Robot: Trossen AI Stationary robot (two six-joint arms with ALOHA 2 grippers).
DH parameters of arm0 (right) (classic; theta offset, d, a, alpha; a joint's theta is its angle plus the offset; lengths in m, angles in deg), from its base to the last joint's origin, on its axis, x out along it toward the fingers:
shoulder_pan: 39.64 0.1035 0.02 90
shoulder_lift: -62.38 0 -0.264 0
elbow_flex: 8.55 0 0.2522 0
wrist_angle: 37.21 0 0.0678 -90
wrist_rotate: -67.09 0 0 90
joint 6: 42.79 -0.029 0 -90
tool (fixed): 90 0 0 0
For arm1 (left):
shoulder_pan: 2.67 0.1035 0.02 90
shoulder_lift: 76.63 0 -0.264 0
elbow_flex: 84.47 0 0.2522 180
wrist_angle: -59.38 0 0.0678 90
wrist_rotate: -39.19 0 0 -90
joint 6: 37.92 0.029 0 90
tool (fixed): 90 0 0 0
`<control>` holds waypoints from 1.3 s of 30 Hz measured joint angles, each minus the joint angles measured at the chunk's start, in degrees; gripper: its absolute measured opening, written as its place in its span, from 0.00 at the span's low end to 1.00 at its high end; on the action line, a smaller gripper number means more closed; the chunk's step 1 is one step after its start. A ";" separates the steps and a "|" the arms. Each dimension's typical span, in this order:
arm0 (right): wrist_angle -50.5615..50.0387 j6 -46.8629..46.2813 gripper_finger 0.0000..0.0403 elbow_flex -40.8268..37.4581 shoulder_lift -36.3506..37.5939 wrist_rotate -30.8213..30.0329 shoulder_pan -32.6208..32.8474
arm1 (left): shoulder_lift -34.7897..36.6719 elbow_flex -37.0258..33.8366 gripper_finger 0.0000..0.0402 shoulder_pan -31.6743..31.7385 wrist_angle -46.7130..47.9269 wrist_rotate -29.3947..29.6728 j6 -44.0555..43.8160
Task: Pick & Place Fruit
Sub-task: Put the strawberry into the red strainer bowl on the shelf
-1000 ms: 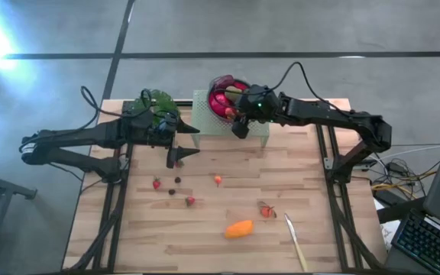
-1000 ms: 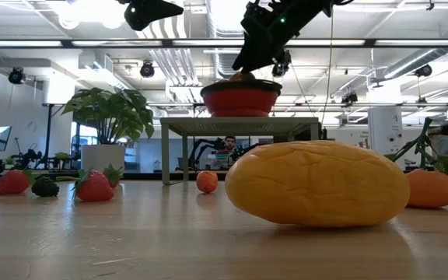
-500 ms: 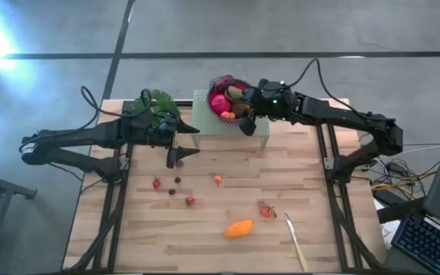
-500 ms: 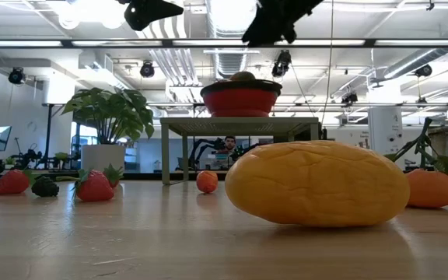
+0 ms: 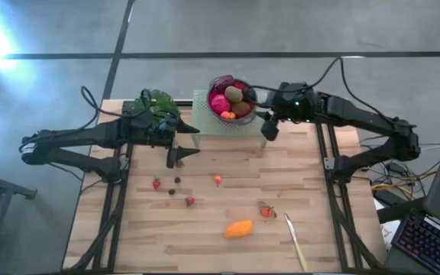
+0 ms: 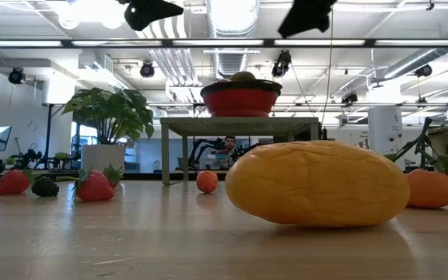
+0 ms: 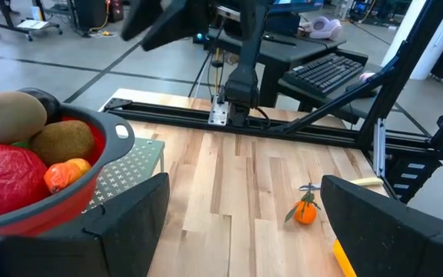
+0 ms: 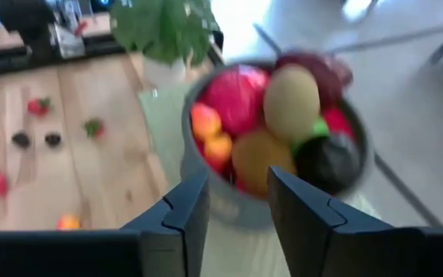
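High view: My right gripper (image 5: pixel 268 131) hangs just beside the bowl (image 5: pixel 215 86), at the edge of the pale perforated stand (image 5: pixel 205 121) that carries it. The bowl holds a heap of fruit (image 5: pixel 232 101) (red, brown and orange pieces). My left gripper (image 5: pixel 180 153) waits over the table (image 5: pixel 143 237) near the potted plant (image 5: pixel 157 101), with nothing between its fingers. Loose pieces lie on the wood: a strawberry (image 5: pixel 156 183), a second strawberry (image 5: pixel 190 202), two dark berries (image 5: pixel 175 186), a small orange berry (image 5: pixel 218 180), an orange oval fruit (image 5: pixel 239 228), and a stemmed orange piece (image 5: pixel 266 210) near a slim pale utensil (image 5: pixel 296 242).

Low view: The orange oval fruit (image 6: pixel 317 183) fills the foreground. The bowl (image 6: pixel 240 98) sits on the stand (image 6: pixel 239 123), well behind it. Both grippers show only as dark shapes at the upper edge.

Left wrist view: My left fingers (image 7: pixel 137 211) stand wide apart and empty. Between them lies bare wood; the bowl (image 7: pixel 91 173) with its fruit is to one side, the stemmed orange piece (image 7: pixel 305 211) farther off.

Right wrist view: My right fingers (image 8: pixel 183 208) stand a narrow gap apart with nothing held between them (released). The bowl (image 8: pixel 214 194) of fruit lies directly ahead.
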 joint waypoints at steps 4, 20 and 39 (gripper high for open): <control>-6.62 -1.43 0.25 -1.52 3.02 -0.12 0.00 | 0.00 0.00 0.86 0.02 -0.01 0.00 0.00; -13.63 2.27 0.04 -16.38 19.86 1.33 -0.17 | -0.01 0.00 0.86 0.00 -0.02 0.01 0.01; -10.58 1.85 0.02 -32.83 40.66 20.47 -0.17 | -0.59 0.00 0.86 0.01 -0.48 0.02 -0.37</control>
